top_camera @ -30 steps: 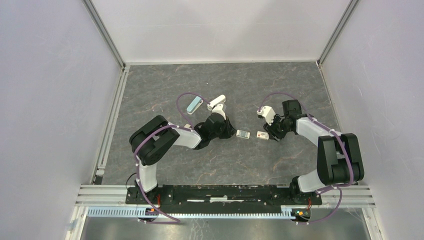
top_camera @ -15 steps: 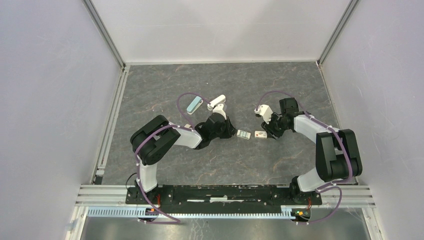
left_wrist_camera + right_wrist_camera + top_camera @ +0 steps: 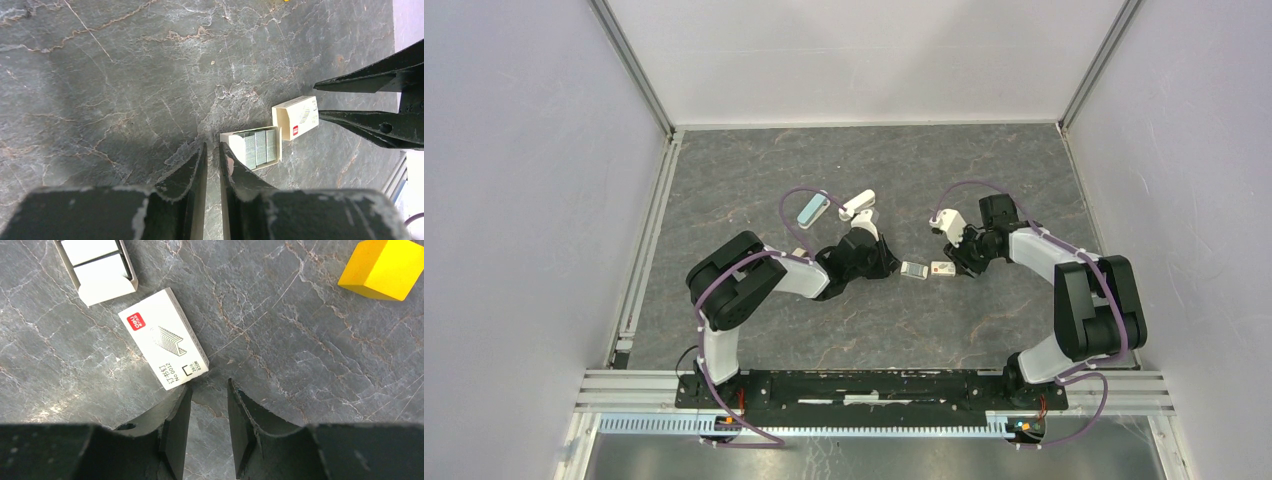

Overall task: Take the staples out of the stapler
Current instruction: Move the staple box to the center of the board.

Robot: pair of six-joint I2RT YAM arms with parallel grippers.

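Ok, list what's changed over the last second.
The right gripper slid left toward the centre, and the white staple box shifted left with it, closer to the open tray. Nothing was gripped or released. The left gripper, shut, the teal item and the white item stayed put.

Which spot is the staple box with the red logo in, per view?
Top external: staple box mid-table, between the two arms.
Left wrist: staple box right of centre.
Right wrist: staple box left of centre, lying at a slant.
Shared landmark: the open staple tray lies right beside it in all three views, lower left of it in the left wrist view and upper left in the right wrist view.
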